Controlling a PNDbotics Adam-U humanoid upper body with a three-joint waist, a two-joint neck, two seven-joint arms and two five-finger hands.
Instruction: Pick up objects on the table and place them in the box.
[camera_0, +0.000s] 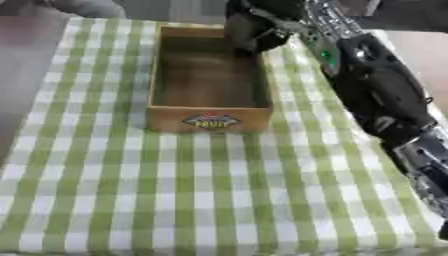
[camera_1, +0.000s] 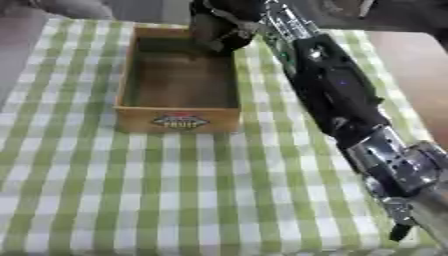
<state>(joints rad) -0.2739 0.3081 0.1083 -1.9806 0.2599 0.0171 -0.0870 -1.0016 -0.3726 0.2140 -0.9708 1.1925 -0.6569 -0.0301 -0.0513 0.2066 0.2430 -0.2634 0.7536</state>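
A wooden box (camera_0: 208, 118) with a label on its near wall stands on the green-and-white checked cloth, and I see nothing inside it. My right arm (camera_1: 337, 100) reaches from the lower right up to the box's far right corner. There my right hand (camera_0: 262, 27) hangs over the corner, fingers curled round a dark, brownish object (camera_1: 206, 30) whose lower end dips inside the box. I cannot make out what the object is. My left hand shows in neither view.
The checked cloth (camera_0: 175, 190) covers the table up to its near edge, with brown tabletop on both sides. No loose objects show on the cloth. Someone's clothing shows at the far edge.
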